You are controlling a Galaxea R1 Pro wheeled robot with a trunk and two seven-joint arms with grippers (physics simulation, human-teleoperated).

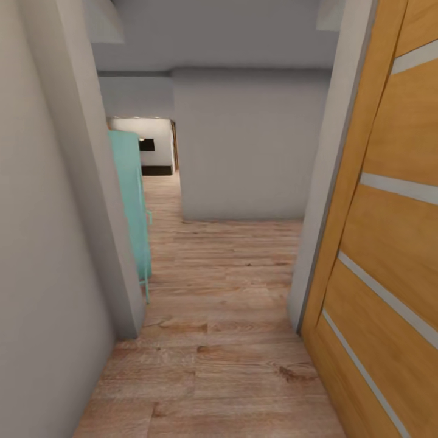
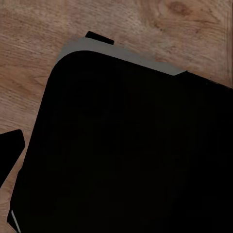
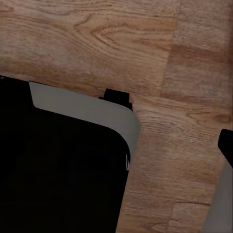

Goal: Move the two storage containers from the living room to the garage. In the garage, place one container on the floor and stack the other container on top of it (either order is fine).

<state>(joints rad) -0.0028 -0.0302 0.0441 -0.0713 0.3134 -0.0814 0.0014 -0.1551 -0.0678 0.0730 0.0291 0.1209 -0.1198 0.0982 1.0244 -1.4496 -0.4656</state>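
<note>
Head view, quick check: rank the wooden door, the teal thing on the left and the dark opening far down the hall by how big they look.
1. Wooden door, though nearness inflates it.
2. Teal object.
3. Dark opening, far off, so true size is unsure.

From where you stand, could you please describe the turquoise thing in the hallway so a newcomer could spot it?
Look down the wood-plank floor of the hallway to the grey wall on the left. Just past its corner stands the turquoise cabinet, tall and narrow. It is the one bright blue-green thing among grey walls and the orange slatted door.
</note>
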